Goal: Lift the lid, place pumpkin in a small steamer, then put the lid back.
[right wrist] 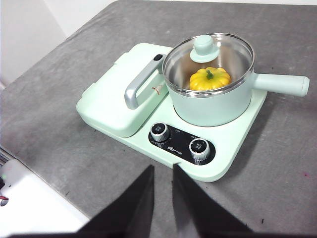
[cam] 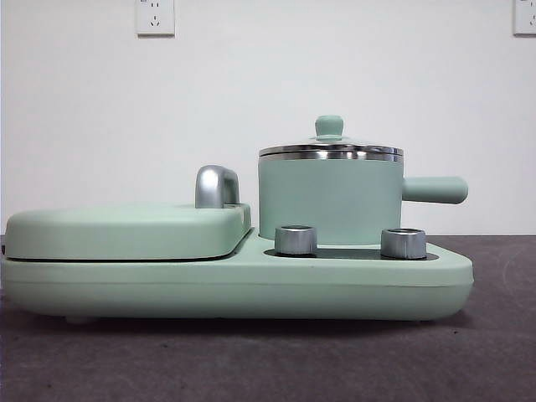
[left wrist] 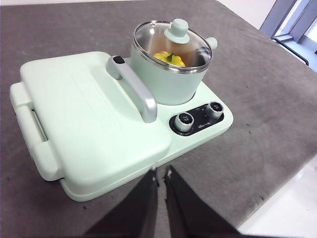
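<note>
Both claws hang back over the table, holding nothing: left gripper (left wrist: 161, 174) nearly closed, right gripper (right wrist: 163, 171) open a little. Straight ahead, the pumpkin (right wrist: 210, 79) sits inside the small steamer (right wrist: 218, 101), under the lid (right wrist: 208, 55). From the front, the pot wall hides the pumpkin.

Level front, wrists overhead; shared steamer (cam: 331, 201).
</note>
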`<state>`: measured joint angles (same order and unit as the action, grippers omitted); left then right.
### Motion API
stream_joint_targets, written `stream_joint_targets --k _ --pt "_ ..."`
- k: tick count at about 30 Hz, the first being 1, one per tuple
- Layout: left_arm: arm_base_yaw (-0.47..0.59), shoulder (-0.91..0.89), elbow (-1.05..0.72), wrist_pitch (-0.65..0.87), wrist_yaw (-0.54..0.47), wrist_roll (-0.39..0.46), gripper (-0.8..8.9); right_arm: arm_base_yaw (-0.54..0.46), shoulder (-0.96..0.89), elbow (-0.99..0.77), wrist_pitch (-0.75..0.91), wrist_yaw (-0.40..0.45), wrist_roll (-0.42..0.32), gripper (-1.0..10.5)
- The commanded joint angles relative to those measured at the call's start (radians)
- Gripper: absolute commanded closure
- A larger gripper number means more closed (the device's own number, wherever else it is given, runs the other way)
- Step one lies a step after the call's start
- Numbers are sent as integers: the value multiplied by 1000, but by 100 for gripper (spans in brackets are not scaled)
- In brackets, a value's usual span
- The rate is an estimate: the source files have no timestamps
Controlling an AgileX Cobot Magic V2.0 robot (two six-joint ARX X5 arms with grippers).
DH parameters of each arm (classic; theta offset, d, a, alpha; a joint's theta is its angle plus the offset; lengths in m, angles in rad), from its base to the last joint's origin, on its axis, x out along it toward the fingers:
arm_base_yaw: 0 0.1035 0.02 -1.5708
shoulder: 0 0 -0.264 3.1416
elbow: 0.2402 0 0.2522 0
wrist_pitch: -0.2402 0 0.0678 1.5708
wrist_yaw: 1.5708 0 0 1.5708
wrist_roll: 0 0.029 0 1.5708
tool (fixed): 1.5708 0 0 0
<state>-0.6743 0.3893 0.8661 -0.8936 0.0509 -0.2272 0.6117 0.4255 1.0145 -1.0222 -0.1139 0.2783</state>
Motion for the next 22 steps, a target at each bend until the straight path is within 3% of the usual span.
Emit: stream_joint_targets --k 1,12,17,22 --pt "-6 1 8 8 -3 -14 792 7 3 7 8 14 2 903" --pt "22 -36 -1 18 -3 -13 792 7 3 7 9 10 2 903" --pt "146 -77 -58 103 8 -12 792 7 3 7 9 10 2 903" --pt "320 -151 -241 358 8 100 792 7 3 7 9 10 2 903"
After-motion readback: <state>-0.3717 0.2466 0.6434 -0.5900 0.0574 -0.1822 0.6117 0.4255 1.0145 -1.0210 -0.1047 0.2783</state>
